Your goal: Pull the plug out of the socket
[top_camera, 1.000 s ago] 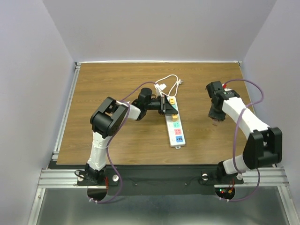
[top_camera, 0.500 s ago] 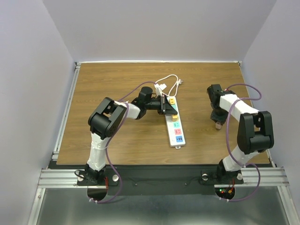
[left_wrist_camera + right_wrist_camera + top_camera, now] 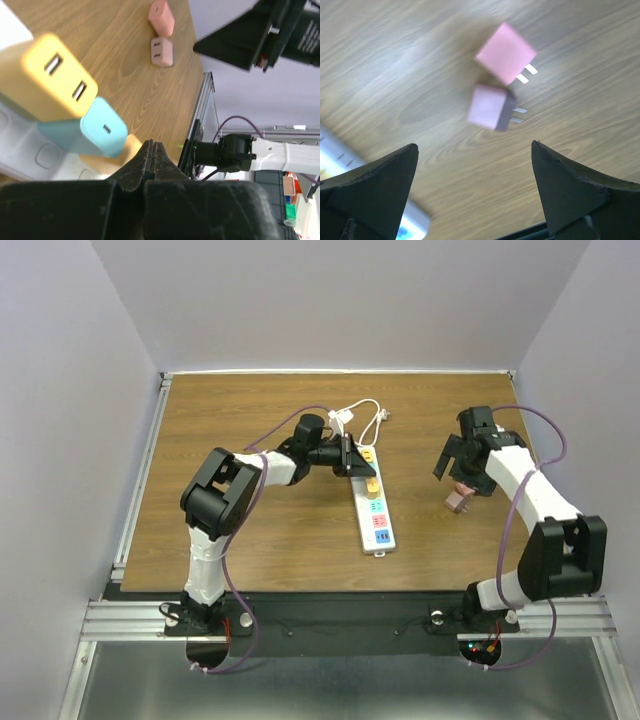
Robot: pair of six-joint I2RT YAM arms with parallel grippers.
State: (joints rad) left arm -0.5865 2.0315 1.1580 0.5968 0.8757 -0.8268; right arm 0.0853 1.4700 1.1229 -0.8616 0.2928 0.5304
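Observation:
The socket point(image 3: 374, 512) is a long white power strip in the middle of the table. A yellow plug point(image 3: 57, 80), a teal plug point(image 3: 97, 127) and an orange plug point(image 3: 372, 486) sit in its far outlets. My left gripper point(image 3: 350, 456) is shut with nothing between its fingers, its tip point(image 3: 152, 149) right beside the teal plug. My right gripper point(image 3: 461, 462) stands wide open above two loose pink plugs point(image 3: 506, 51) point(image 3: 492, 106) that rest close together on the wood, prongs showing. Nothing is between its fingers point(image 3: 385, 175).
The strip's white cord point(image 3: 358, 417) coils behind its far end. A metal rail point(image 3: 140, 475) borders the table's left edge, and the walls stand close on three sides. The near end of the strip point(image 3: 330, 150) shows at the lower left of the right wrist view.
My right gripper has opened wide and let go of a pink plug, which now lies beside the other pink one. The left arm has barely shifted.

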